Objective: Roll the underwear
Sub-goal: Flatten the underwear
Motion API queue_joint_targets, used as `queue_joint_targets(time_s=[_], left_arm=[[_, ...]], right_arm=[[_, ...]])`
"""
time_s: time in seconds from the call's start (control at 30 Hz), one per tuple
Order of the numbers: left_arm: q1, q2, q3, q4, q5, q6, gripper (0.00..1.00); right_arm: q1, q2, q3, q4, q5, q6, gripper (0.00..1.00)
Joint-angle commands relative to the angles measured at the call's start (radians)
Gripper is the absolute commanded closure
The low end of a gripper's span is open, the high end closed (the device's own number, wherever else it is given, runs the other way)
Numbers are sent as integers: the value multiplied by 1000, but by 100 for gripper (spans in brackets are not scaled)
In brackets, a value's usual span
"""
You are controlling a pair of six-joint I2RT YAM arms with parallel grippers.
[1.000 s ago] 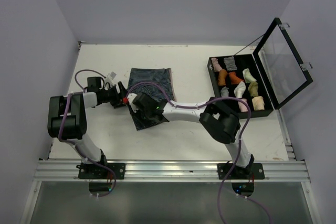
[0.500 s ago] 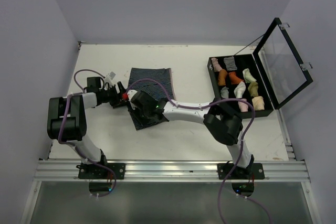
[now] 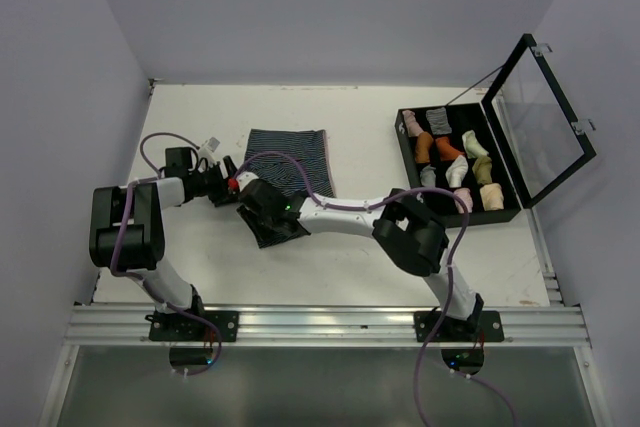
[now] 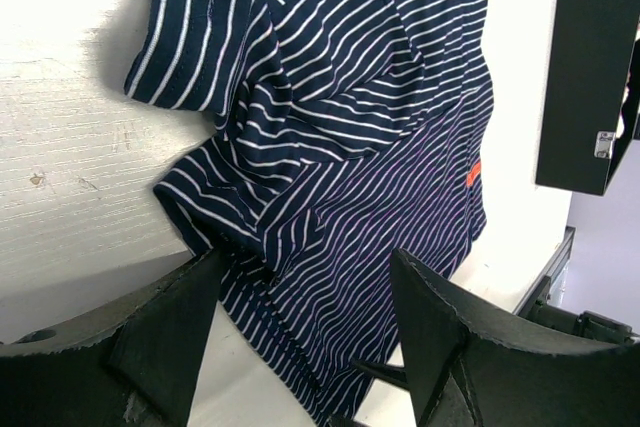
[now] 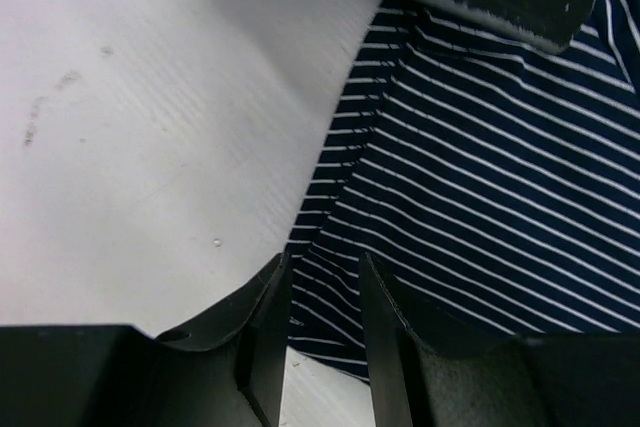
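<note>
Lying on counter (image 3: 380, 107): navy striped underwear (image 4: 350, 127), orange tag (image 4: 473, 172) unreadable. L gripper (image 4: 300, 282) jaws wide apart; R gripper (image 5: 323, 282) jaws slightly parted.

Underwear (image 3: 290, 142): navy with thin white stripes and a small orange tag (image 4: 473, 173) near one edge. Not rolled. It lies on the white table (image 3: 360, 147), left of centre. The far part is flat and roughly rectangular. The near part narrows and angles left, creased and folded over itself, with stripes crossing at different angles. The left edge is bunched.
</note>
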Motion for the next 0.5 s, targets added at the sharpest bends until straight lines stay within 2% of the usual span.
queue_joint_targets(time_s=[0.0, 0.47], left_arm=[[8, 11, -31, -35, -114, 17, 26], [8, 5, -45, -21, -113, 10, 24]], right_arm=[[4, 12, 33, -8, 69, 50, 64], [4, 2, 34, -11, 74, 88, 61]])
